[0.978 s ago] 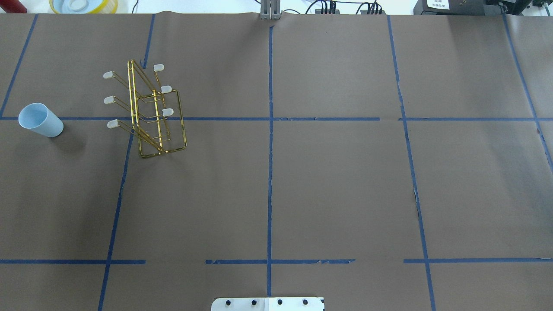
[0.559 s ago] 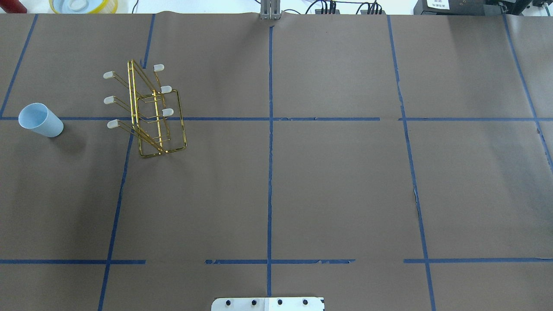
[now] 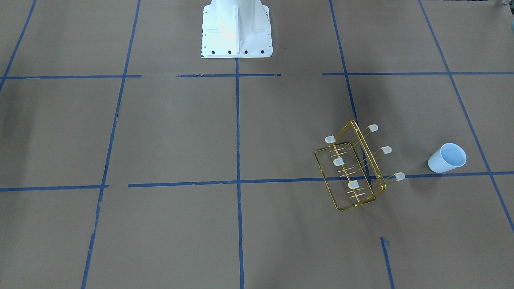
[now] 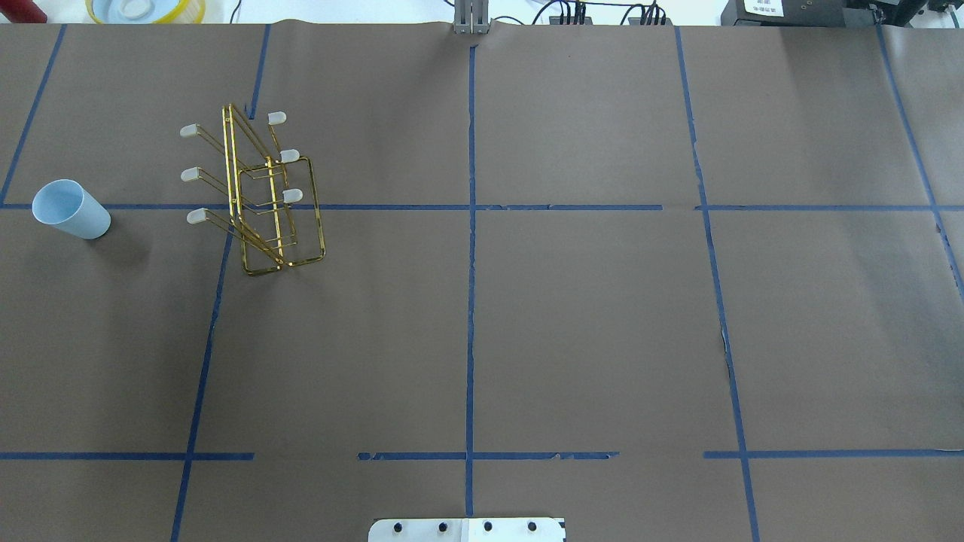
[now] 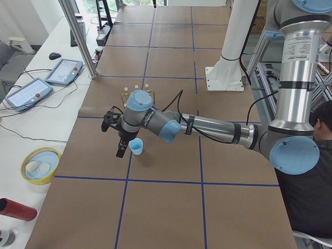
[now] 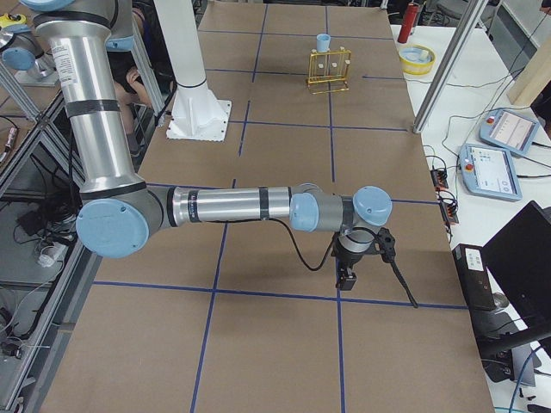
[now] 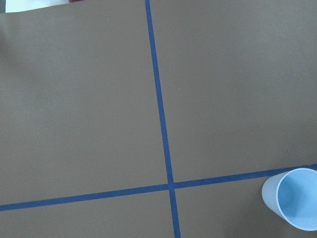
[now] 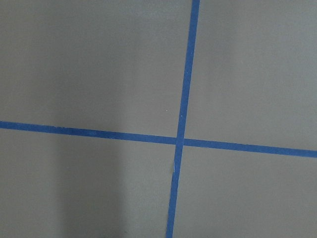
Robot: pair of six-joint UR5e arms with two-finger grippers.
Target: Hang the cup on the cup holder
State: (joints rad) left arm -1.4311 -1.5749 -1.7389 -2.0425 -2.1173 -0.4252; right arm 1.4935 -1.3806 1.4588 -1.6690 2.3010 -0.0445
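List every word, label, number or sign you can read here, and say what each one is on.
Nothing can be read in full.
White label on the black box: blurred.
Sticker on the left arm: print too small.
Pendant screens: too small.
The cup and cup holder: no markings show.

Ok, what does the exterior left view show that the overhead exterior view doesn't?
Only exterior left shows the robot's left arm, its gripper near the small pale-blue plastic cup. Only overhead exterior shows all six white-capped prongs of the gold wire rack. Both show the cup upright, apart from the rack, on brown paper with blue tape lines.
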